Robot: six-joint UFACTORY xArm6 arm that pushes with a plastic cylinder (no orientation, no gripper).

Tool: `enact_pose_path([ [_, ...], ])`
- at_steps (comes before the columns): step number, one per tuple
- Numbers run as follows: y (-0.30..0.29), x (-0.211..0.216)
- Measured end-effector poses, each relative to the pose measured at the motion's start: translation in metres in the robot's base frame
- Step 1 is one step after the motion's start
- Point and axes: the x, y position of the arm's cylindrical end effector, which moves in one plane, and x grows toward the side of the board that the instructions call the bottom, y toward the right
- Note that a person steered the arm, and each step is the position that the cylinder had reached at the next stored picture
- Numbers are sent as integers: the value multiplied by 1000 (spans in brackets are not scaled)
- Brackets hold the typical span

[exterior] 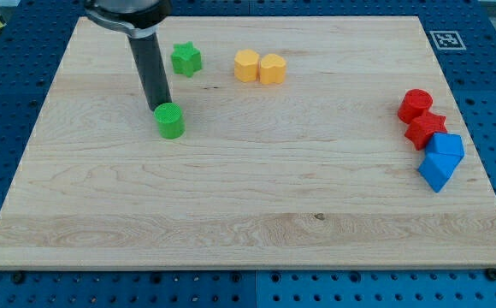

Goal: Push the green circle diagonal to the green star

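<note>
Resting on a pale wooden board (231, 197) over blue pegboard (8, 103), the green circle (170, 121) touches my tip (158, 106), below-left of the green star (186, 59); the gripperless rod grips nothing.

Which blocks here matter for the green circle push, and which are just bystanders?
In the job: green circle, green star, my tip touching the circle's upper-left edge.

Lying about: two yellow blocks, red circle, red star, two blue blocks, on the wooden board.
</note>
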Motion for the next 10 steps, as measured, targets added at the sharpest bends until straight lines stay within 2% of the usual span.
enact_pose_path([
  [2,123,1],
  [3,102,36],
  [4,26,50],
  [5,-36,45],
  [7,6,39],
  [10,-26,-18],
])
